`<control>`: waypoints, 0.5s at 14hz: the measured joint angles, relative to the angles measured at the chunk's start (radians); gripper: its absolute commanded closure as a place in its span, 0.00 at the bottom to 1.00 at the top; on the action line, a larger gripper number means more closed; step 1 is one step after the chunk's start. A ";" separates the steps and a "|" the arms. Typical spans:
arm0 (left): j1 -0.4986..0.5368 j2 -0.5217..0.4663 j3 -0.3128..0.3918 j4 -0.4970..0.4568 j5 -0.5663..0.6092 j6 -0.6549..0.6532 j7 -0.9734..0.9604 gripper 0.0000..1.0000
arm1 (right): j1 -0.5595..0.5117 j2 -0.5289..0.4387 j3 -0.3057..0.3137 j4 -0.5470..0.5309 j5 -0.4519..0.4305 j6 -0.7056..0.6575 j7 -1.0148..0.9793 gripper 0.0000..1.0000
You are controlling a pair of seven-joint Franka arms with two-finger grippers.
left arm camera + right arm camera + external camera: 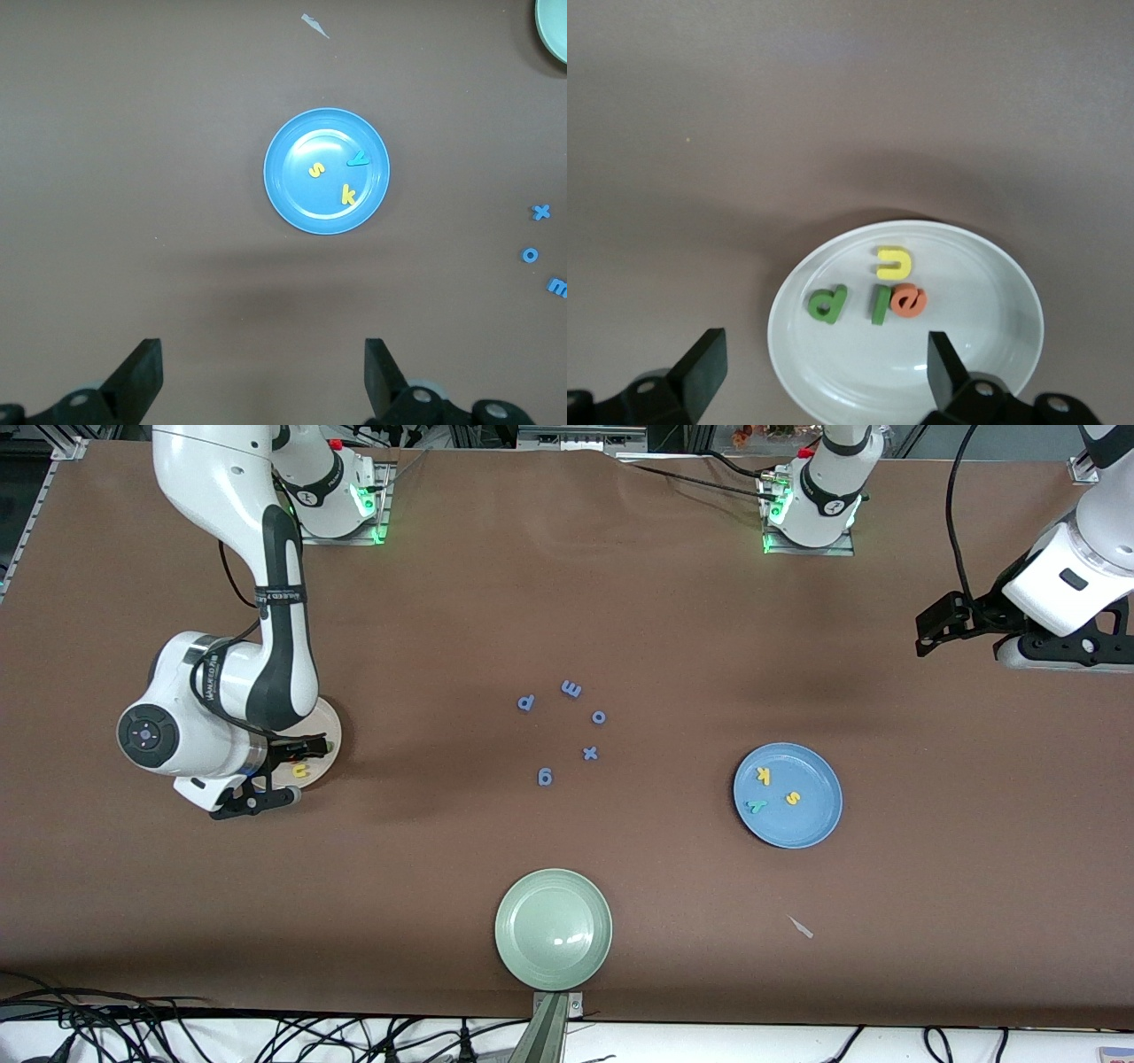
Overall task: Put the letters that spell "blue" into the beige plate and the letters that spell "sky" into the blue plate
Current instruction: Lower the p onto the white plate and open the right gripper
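The beige plate [330,728] [983,345] lies toward the right arm's end of the table. In it are an olive-green b [827,304], a thin green l [880,305], a yellow u [894,262] [299,771] and an orange e [909,301]. My right gripper [288,772] [824,363] hangs open just above this plate, holding nothing. The blue plate [811,824] [292,190] holds a yellow s [793,799] [316,169], a yellow k [764,777] [348,194] and a teal y [756,807] [358,159]. My left gripper [1059,657] [263,367] waits open and empty, high over bare table at the left arm's end.
Several blue letters [570,689] are scattered mid-table between the two plates. A pale green plate [554,928] sits near the table's front edge. A small white scrap [801,927] lies nearer the front camera than the blue plate.
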 measured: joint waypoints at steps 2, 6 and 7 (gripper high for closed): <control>0.000 0.000 0.000 0.000 0.000 0.000 0.000 0.00 | 0.000 -0.002 -0.005 0.008 0.000 -0.014 0.000 0.00; 0.000 0.000 0.000 0.000 0.000 0.000 0.000 0.00 | 0.000 -0.002 -0.005 0.012 0.000 -0.016 0.000 0.00; 0.000 0.000 0.000 0.000 0.000 0.000 0.000 0.00 | 0.000 -0.002 -0.005 0.014 0.001 -0.016 0.000 0.00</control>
